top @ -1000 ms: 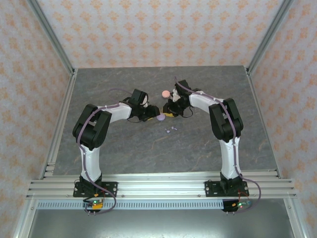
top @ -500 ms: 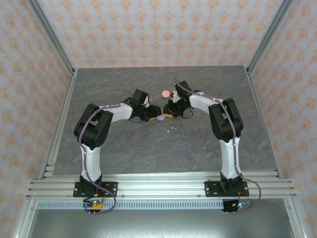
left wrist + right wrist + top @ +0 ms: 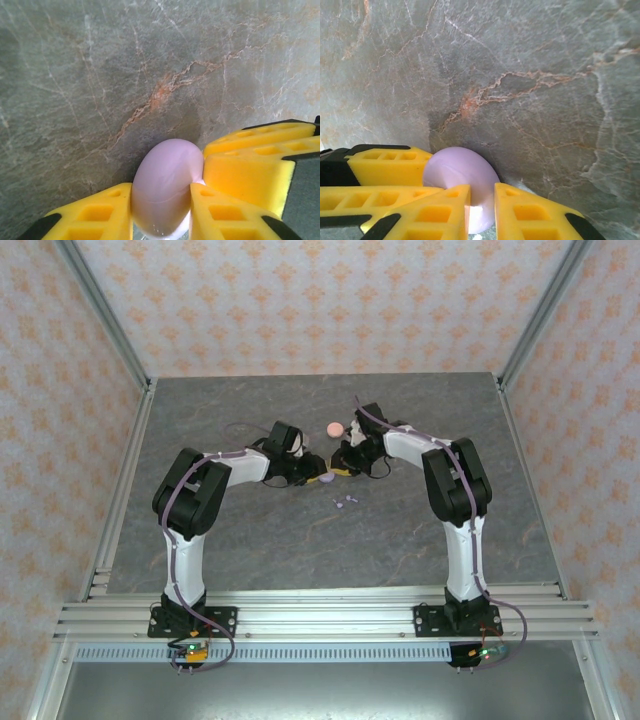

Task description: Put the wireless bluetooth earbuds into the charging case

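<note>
A light purple round charging case (image 3: 167, 170) stands on edge on the grey stone table. My left gripper (image 3: 161, 192) is shut on it, one yellow finger pressed to each side. My right gripper (image 3: 482, 200) is shut on the same case (image 3: 455, 167) from the opposite side, pinching its thin edge. In the top view both grippers, left (image 3: 312, 474) and right (image 3: 338, 466), meet at the case (image 3: 325, 479) in mid-table. Two tiny purple earbuds (image 3: 345, 502) lie loose just in front of them, held by neither gripper.
A salmon-pink round case (image 3: 335, 428) lies on the table just behind the grippers. The right gripper's yellow fingers (image 3: 250, 165) crowd the left wrist view, and the left gripper's fingers (image 3: 385, 165) crowd the right wrist view. Metal frame rails border the table.
The left gripper's jaws have narrowed onto the purple case, and its arm has edged slightly toward it. The right gripper has tightened a little in place.
</note>
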You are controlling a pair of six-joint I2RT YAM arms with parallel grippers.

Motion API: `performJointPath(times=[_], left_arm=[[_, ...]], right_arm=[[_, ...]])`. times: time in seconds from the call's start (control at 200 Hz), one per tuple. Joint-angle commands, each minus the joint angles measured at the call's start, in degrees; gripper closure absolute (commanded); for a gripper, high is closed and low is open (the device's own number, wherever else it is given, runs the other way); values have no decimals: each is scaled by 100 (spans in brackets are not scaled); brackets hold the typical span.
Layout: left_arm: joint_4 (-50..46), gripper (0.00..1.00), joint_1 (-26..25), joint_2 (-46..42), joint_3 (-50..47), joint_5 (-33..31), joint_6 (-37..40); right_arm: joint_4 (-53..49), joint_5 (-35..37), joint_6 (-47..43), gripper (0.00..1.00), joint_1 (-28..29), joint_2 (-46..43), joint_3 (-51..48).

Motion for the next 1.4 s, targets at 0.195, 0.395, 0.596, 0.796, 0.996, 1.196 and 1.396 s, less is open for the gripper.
performJointPath(times=[0.195,0.395,0.596,0.796,0.996,1.196,1.396], left_arm=[[362,77,-39,-462,-234,-192,-18],[515,77,15,-882,-388,-215,49],[555,77,42,-1030,-395,-141,167],[637,77,54,-1126,-441,37,261],[805,77,89,-1502,-617,330,583],[864,78,124,-1887,-722,650,902],[1074,78,123,-2049,-785,951,941]], right_arm=[[278,27,190,73,-40,-494,-432],[416,45,249,66,-201,-1119,-718],[493,-111,189,64,-325,-1510,-876],[843,-538,278,64,-481,-1579,-1080],[1034,-1049,100,59,-551,-1943,-1230],[1369,-1529,55,53,-624,-2224,-1404],[1586,-1846,146,52,-622,-2230,-1387]])
